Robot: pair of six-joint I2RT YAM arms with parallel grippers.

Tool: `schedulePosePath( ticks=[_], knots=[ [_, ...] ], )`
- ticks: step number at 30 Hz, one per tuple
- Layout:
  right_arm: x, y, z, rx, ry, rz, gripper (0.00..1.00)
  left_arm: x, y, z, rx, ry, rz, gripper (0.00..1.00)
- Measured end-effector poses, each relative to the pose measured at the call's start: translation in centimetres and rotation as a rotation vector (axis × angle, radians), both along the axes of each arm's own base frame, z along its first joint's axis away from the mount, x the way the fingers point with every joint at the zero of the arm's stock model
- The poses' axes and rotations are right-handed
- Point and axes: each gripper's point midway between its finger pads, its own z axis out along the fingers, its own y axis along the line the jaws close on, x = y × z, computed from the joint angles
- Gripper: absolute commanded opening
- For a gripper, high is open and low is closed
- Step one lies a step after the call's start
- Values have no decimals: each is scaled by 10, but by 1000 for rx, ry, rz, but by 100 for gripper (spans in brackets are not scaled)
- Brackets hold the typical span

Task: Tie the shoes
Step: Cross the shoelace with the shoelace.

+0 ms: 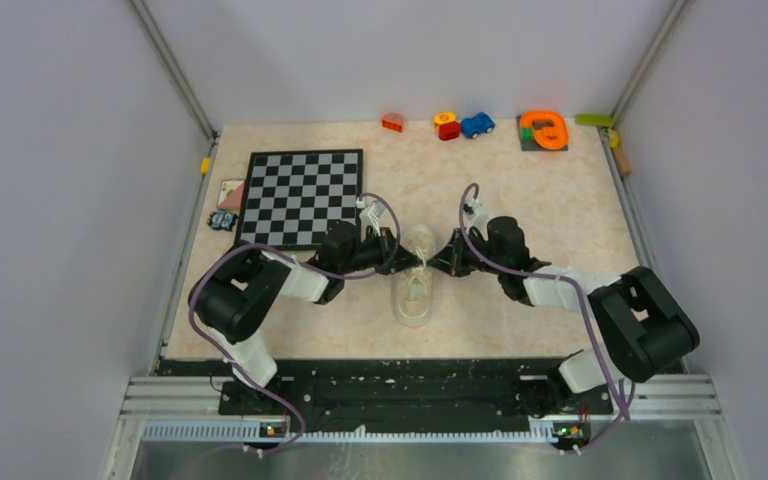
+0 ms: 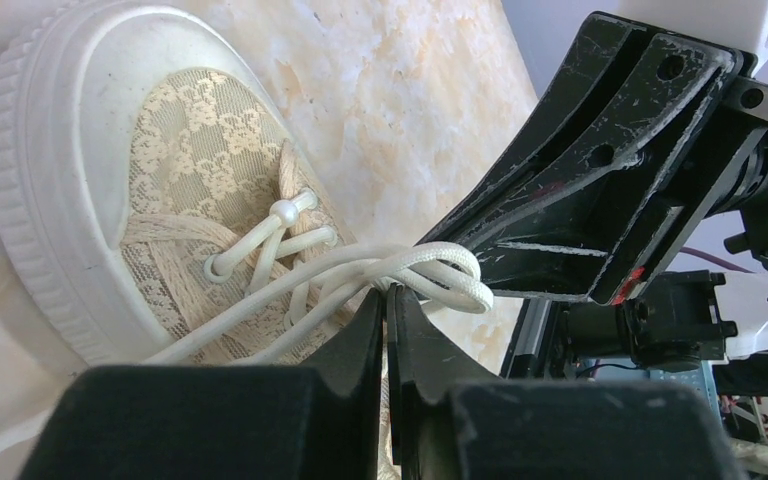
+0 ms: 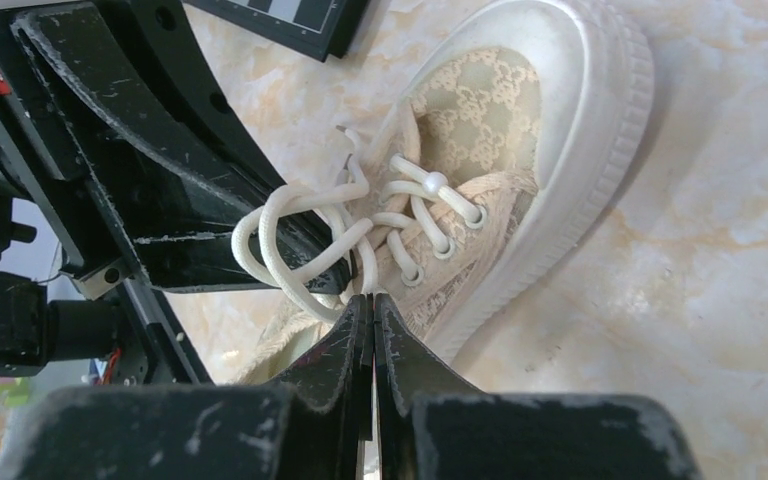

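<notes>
A cream low-top shoe (image 1: 415, 292) lies mid-table, toe toward the far edge; its lace-patterned toe shows in the left wrist view (image 2: 80, 150) and the right wrist view (image 3: 560, 130). Both grippers meet over its lacing. My left gripper (image 1: 407, 257) (image 2: 387, 292) is shut, its tips pinching a loop of white lace (image 2: 440, 265). Facing it, my right gripper (image 1: 438, 262) (image 3: 372, 297) is shut on a strand of the lace (image 3: 290, 240), where loops bunch against the left arm's black fingers (image 3: 210, 200). The heel shows on the near side of the grippers.
A chessboard (image 1: 300, 195) lies at the back left, with small cards (image 1: 228, 195) beside it. Toys line the far edge: a red block (image 1: 393, 122), a blue car (image 1: 477, 125) and an orange piece (image 1: 544, 130). Grey walls close in both sides.
</notes>
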Motion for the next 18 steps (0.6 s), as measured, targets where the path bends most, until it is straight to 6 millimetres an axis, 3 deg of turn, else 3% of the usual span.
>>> schedulePosePath(
  ticks=[10,13,18],
  knots=[
    [-2,-10,-7,-61,17,-28,0,0,0,0,4,-2,-1,8],
    [-2,-9,-5,-60,11,-22,15,-1,1,0,9,-1,-1,4],
    [-2,-7,-2,-49,-7,-3,17,-2,1,-1,15,0,-3,1]
  ],
)
